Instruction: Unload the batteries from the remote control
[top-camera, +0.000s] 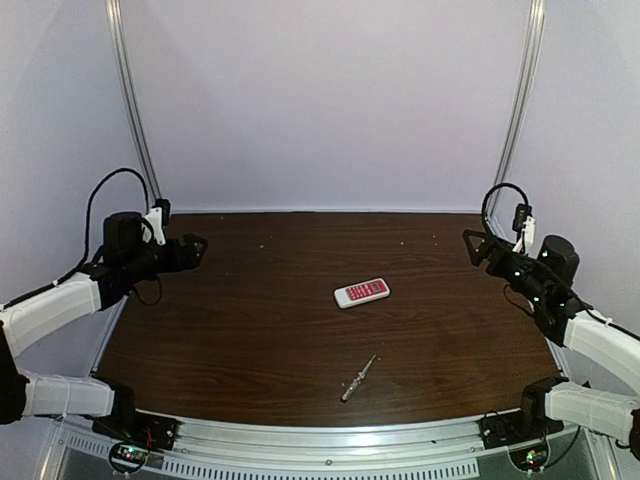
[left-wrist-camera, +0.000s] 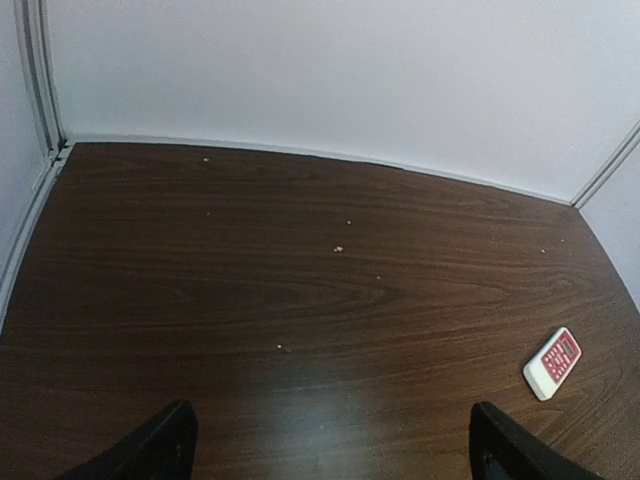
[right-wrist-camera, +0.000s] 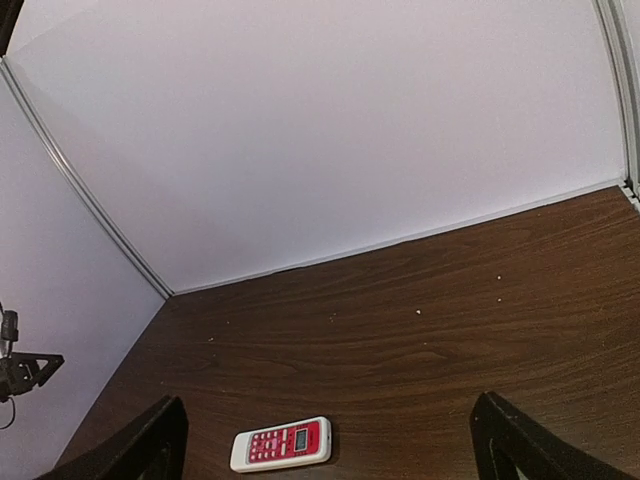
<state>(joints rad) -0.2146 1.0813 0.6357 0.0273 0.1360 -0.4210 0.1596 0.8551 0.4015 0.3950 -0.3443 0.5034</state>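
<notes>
The remote control lies flat near the middle of the dark wooden table, its pink-red button face up. It shows at the right edge of the left wrist view and low in the right wrist view. No batteries are visible. My left gripper hovers open at the table's far left, well away from the remote, and my right gripper stands open at the far right. Both sets of fingers are spread wide with nothing between them.
A thin silvery screwdriver lies on the table nearer the front edge, below the remote. White walls with metal posts close in the back and sides. An aluminium rail runs along the front edge.
</notes>
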